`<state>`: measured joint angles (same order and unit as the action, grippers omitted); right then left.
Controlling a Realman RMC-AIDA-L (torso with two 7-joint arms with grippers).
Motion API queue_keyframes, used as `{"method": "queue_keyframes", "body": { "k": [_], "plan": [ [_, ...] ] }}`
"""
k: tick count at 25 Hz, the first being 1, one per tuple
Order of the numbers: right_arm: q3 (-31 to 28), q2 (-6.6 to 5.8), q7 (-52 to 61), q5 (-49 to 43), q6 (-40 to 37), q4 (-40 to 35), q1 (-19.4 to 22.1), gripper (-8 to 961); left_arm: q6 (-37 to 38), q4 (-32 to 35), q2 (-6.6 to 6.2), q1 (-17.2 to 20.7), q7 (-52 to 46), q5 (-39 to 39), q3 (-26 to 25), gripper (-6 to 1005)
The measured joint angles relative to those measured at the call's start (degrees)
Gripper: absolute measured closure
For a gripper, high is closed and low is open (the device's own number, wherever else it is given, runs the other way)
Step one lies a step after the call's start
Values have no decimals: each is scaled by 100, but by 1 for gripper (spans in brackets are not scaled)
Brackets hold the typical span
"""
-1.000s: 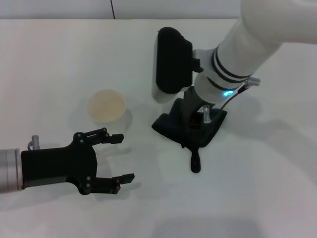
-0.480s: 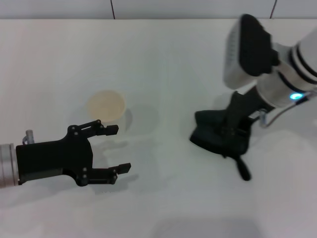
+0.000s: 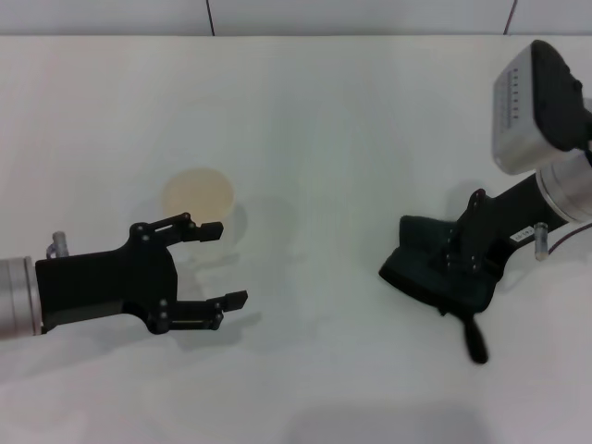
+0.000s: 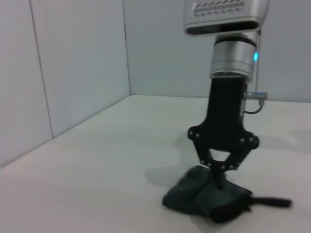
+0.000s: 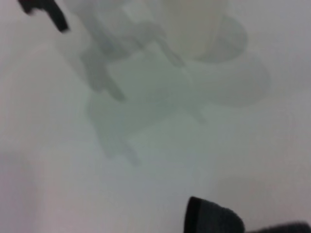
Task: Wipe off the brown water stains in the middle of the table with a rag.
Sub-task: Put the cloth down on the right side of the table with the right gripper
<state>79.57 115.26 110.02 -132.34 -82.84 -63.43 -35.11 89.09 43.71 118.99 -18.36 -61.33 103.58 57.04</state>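
The black rag point(image 3: 427, 271) lies bunched on the white table point(image 3: 314, 120) at the right, its thin loop tail point(image 3: 474, 339) pointing toward the front edge. My right gripper point(image 3: 455, 262) stands on it, fingers shut into the cloth. The left wrist view shows the same: the right gripper point(image 4: 221, 174) pinching the rag point(image 4: 197, 200). My left gripper point(image 3: 231, 265) is open and empty, low over the table at the front left. No brown stain shows anywhere on the table. A dark edge of the rag point(image 5: 212, 218) shows in the right wrist view.
A white paper cup point(image 3: 198, 197) stands at the left of centre, just behind my left gripper's fingers. It appears blurred in the right wrist view point(image 5: 194, 24). A wall borders the table's far edge point(image 4: 73, 73).
My right arm has dragged the rag from the middle of the table to the right side. The left gripper has stayed nearly in place, open.
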Motion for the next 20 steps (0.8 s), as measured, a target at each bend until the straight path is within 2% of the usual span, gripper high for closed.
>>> {"method": "queue_keyframes", "body": {
  "k": [6,12,17,20],
  "plan": [
    [-697,-9,-680,835,-309,-7,277,924,-97,-137,-5,-38,22,-69,-1,112],
    [-1586,-24,-1477,1346,-694,277,551,839,-142,-158,-8,-75,32,-90,0,112],
    [-2217,-34,-2093,1401,-866,691,771,626,-176,-161,-8,-80,34,-120,-3,112],
    [-2723,-36,-2621,1445,-1094,1043,839,544,-150,-187,-8,-74,34,-127,-94,112]
  ]
}}
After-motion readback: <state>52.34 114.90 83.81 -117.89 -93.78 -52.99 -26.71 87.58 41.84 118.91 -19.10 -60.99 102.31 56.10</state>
